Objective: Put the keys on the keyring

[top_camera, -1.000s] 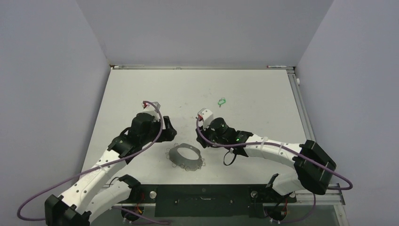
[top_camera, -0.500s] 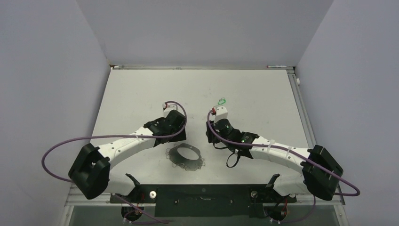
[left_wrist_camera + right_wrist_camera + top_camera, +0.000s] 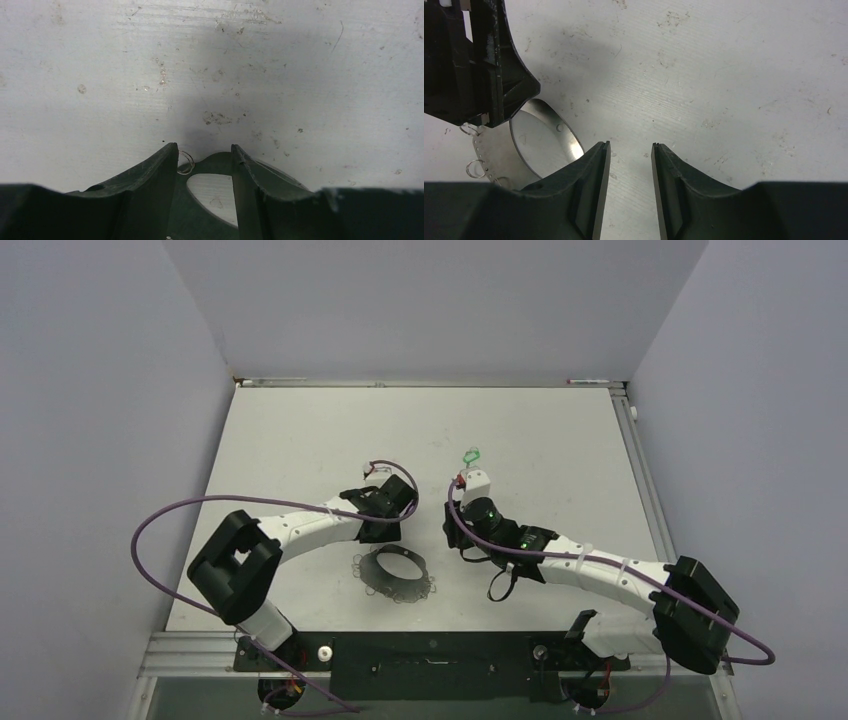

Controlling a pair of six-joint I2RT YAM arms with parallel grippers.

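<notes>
My left gripper [image 3: 204,150], jaws parted over the keyring [image 3: 218,159] rim; my right gripper [image 3: 629,146], likewise parted, beside the ring; green key [image 3: 471,453] lying well beyond both

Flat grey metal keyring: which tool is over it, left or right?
The left tool: it hangs open over the rim of the flat grey metal keyring. The right tool is open over the white table beside it.
</notes>
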